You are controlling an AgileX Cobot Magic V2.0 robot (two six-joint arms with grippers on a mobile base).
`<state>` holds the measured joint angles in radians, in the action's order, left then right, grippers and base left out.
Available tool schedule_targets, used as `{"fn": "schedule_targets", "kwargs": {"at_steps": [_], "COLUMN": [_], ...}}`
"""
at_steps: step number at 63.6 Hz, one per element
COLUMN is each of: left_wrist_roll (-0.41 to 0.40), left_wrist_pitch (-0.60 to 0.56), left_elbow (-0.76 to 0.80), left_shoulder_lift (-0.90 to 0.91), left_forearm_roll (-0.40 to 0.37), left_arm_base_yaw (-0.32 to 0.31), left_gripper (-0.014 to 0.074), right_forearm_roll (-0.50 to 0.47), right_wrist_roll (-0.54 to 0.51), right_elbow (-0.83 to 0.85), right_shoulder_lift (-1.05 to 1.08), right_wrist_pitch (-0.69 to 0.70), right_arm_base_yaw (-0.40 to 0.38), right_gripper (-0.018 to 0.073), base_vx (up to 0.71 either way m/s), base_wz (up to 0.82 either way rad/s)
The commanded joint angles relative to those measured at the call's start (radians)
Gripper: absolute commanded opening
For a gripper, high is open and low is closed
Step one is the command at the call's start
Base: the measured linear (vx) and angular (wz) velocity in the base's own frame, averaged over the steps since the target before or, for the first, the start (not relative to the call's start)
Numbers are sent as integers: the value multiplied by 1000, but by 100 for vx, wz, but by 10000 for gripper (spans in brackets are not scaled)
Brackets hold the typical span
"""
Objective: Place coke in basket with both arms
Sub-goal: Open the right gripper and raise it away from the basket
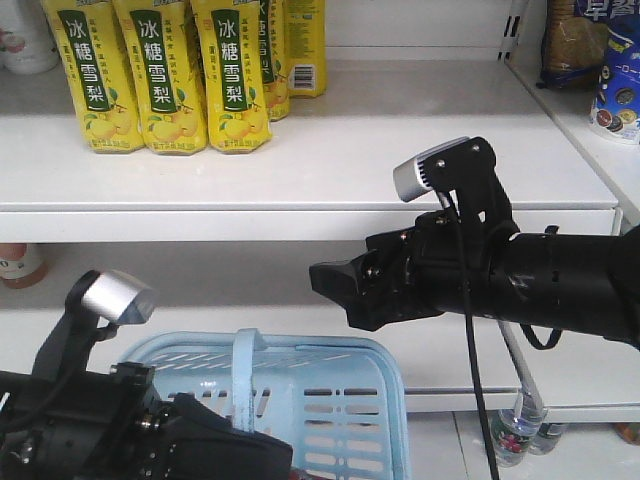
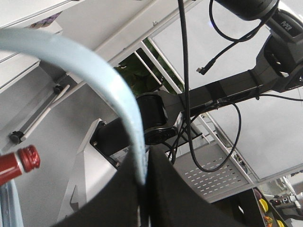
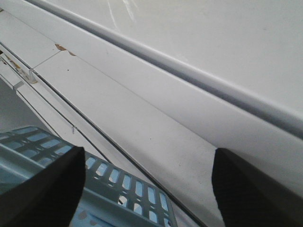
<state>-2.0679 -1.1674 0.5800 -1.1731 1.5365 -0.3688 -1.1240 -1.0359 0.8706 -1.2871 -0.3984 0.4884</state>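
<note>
left gripper (image 2: 142,198): jaws clamped on the basket handle (image 2: 94,80) | right gripper (image 3: 147,189): jaws wide apart, holding nothing, above the basket (image 1: 340,400) rim, facing the white shelf (image 1: 330,170) | coke (image 2: 19,163): red cap and neck showing at the left wrist view's left edge.

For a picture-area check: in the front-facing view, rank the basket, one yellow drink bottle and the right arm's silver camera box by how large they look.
1. basket, partly cut off by the frame and the left arm.
2. yellow drink bottle, top cropped.
3. silver camera box.

The camera box sits nearer the lens, so its true size is unsure.
</note>
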Motion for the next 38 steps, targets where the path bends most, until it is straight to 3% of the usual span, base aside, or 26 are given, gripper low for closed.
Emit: {"fn": "schedule_targets", "kwargs": {"at_steps": [1, 13, 26, 38], "left_wrist_roll": [18, 18, 18, 18], "left_wrist_pitch": [-78, -78, -78, -78], "left_elbow": [36, 36, 36, 36], "left_shoulder_lift": [24, 24, 24, 24], "left_forearm_roll": [-122, -122, -122, -122], "left_arm_base_yaw": [-2, -2, -2, -2], "left_gripper": [-6, -6, -6, -6], "right_forearm_roll": [-10, 35, 136, 235], "right_wrist_roll": [-13, -13, -8, 65], "right_elbow": [36, 36, 35, 35], "right_shoulder_lift": [61, 163, 313, 457], "right_wrist_pitch": [44, 96, 109, 99], "right_arm_base_yaw": [1, 1, 1, 1], "right_gripper": [490, 305, -11, -8], "base_vx": [0, 0, 0, 0], "base_wz": [0, 0, 0, 0]}}
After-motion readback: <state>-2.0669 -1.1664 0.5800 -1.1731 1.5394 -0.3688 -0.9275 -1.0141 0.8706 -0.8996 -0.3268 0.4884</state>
